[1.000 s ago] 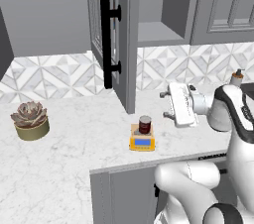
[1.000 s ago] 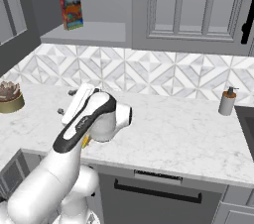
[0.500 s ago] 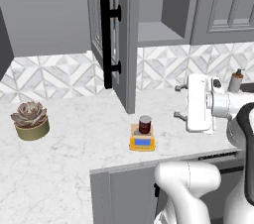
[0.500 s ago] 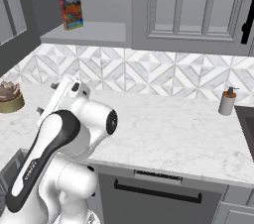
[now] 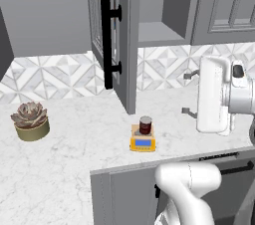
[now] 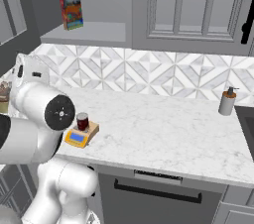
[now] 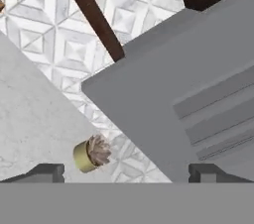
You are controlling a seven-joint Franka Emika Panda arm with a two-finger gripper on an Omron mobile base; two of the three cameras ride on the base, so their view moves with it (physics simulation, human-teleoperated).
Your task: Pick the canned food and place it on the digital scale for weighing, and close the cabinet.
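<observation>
The canned food (image 5: 145,125), a small dark red can, stands upright on the yellow digital scale (image 5: 143,142) on the marble counter; both also show in the right base view as the can (image 6: 82,121) and the scale (image 6: 78,137). The upper cabinet door (image 5: 112,35) hangs open above and behind the scale, its black bar handle (image 5: 105,45) facing me. My gripper (image 5: 186,93) floats right of the can and above counter level, open and empty, fingers pointing left toward the door. In the hand view the gripper (image 7: 126,174) faces the grey panelled door (image 7: 173,94).
A succulent in an olive pot (image 5: 30,122) sits at the counter's left, and also shows as the pot (image 7: 91,154) in the hand view. A colourful box (image 6: 72,13) stands on the open cabinet shelf. A grey soap bottle (image 6: 227,101) stands by the sink at the right.
The hand has drawn back to the right, away from the can and scale, and turned so its fingers point left at the open door. The can and scale have not moved.
</observation>
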